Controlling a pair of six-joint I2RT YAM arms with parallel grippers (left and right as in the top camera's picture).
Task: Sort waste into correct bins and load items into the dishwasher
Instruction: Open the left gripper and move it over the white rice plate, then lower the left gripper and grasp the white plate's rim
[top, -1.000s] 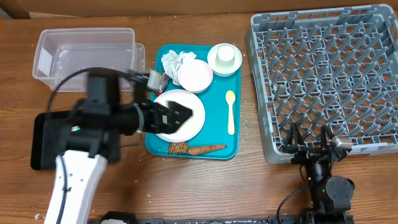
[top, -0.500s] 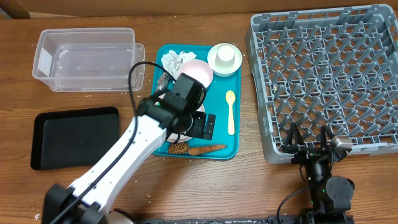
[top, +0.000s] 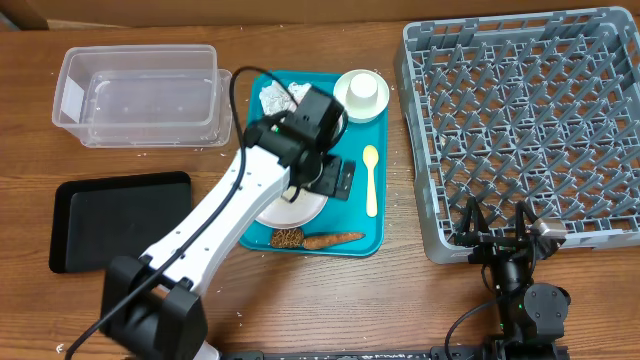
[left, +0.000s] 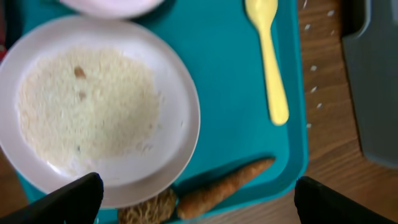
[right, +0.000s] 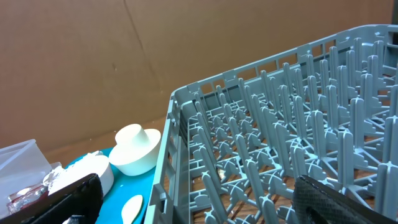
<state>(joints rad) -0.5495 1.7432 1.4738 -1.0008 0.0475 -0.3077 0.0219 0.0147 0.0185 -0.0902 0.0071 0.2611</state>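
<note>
Left tool (top: 336, 180) gapes empty above the tray (top: 360, 235) — only its wrist view shows rice (left: 87, 106) on the plate (left: 180, 118); right tool (top: 496, 222), open too, sits by the rack (top: 520, 100).

A robot test bench: wooden table (top: 390, 300), cardboard backdrop (right: 93, 62).

plate (left: 99, 118) on tray (left: 230, 93), rack (top: 411, 140) right of tray

A teal tray (left: 230, 81), yellow spoon (left: 270, 62), pale pink plate (left: 178, 140) — grey lattice rack (top: 416, 135).
</note>
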